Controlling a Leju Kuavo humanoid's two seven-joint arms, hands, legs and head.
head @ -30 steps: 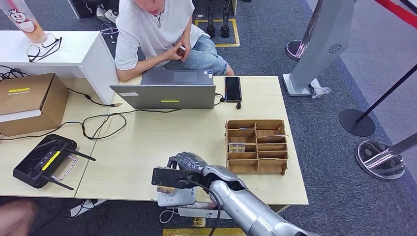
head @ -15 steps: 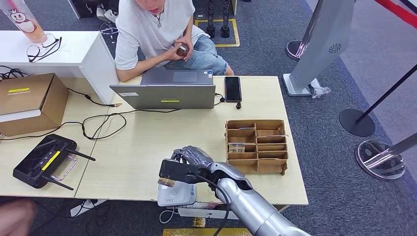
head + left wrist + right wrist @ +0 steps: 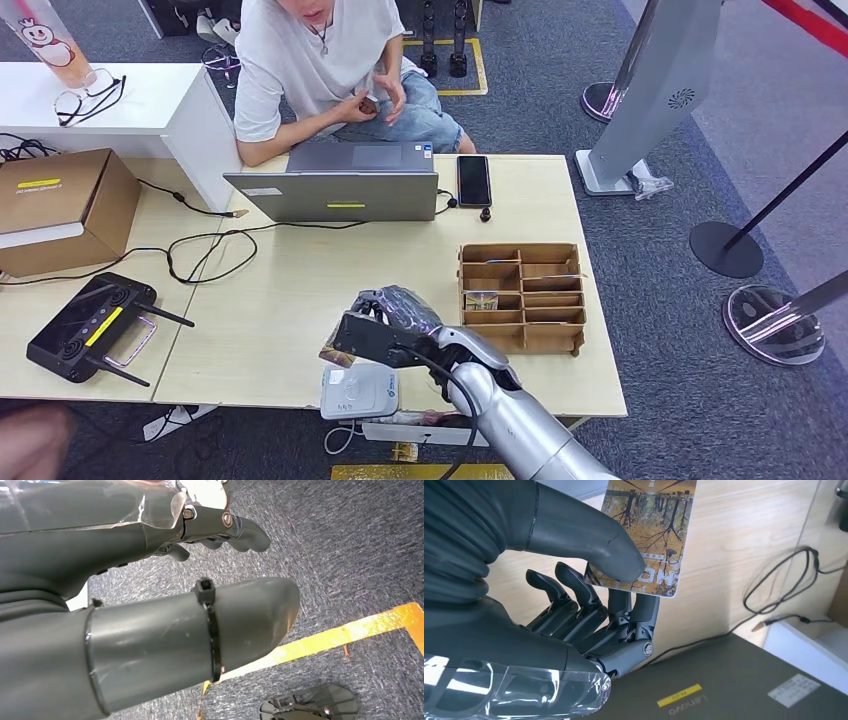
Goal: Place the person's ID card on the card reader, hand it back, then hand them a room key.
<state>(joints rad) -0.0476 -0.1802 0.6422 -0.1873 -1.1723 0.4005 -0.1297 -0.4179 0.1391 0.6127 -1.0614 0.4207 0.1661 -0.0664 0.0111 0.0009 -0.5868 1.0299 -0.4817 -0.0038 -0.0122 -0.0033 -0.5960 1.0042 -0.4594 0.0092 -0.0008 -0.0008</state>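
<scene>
My right hand (image 3: 392, 322) hovers over the table's near edge and pinches the ID card (image 3: 334, 352) between thumb and fingers. Up close, the card (image 3: 651, 535) shows a yellow-brown tree picture, with the thumb of my right hand (image 3: 589, 610) pressed on its face. The white card reader (image 3: 358, 392) lies just below and left of the hand, its top bare. A room key card (image 3: 481, 299) stands in the wooden compartment box (image 3: 522, 342). The person (image 3: 320, 60) sits behind the laptop. My left hand (image 3: 125, 555) hangs over carpet, holding nothing.
A grey laptop (image 3: 345, 185) and a black phone (image 3: 473, 180) sit at the table's far side. Cables (image 3: 205, 250) trail across the left half toward a black controller (image 3: 90, 328) and a cardboard box (image 3: 55, 210). Bare wood lies between my hand and the laptop.
My right hand has raised the ID card farther from the reader, uncovering the reader. The person has moved one hand away from the other.
</scene>
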